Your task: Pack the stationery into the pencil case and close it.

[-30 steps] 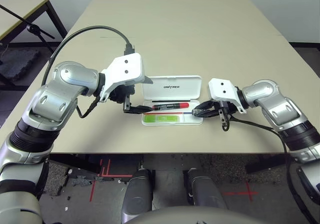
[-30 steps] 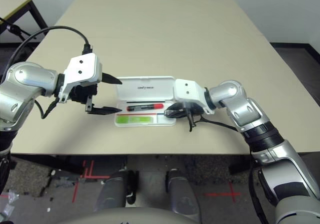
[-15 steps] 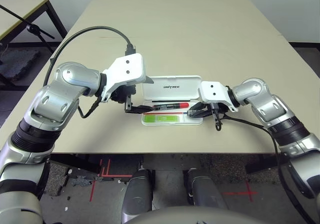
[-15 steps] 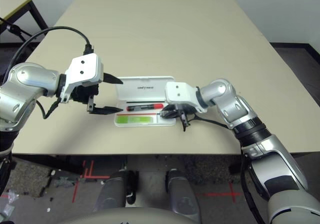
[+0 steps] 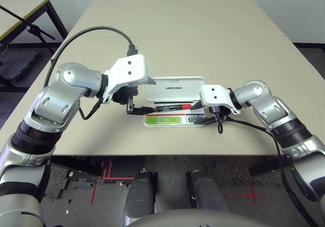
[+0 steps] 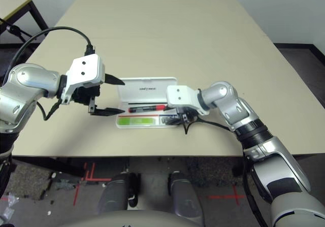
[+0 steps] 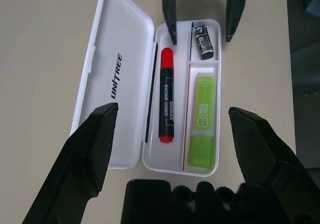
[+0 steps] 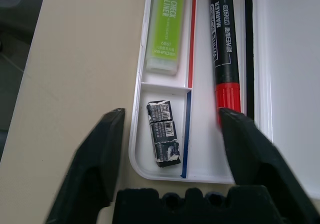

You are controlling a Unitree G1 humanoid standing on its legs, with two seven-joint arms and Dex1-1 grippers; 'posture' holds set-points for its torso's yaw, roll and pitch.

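The white pencil case (image 5: 175, 101) lies open near the desk's (image 5: 203, 29) front edge, lid back. In its tray lie the red marker (image 7: 166, 95), the green stick (image 7: 203, 117) and the small eraser in its black sleeve. The right end effector (image 7: 200, 17) stands wide and empty over the tray's end; the left end effector (image 6: 111, 96) hangs wide and empty at the other end

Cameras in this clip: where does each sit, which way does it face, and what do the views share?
Left eye and right eye: on the head, looking forward and down at the beige table; both silver forearms show.
Left wrist: looks along the open left gripper at the white hinged plastic pencil case.
Right wrist: looks along the open right gripper at the small black-sleeved eraser.
Shared: case, red marker, green flat stick.
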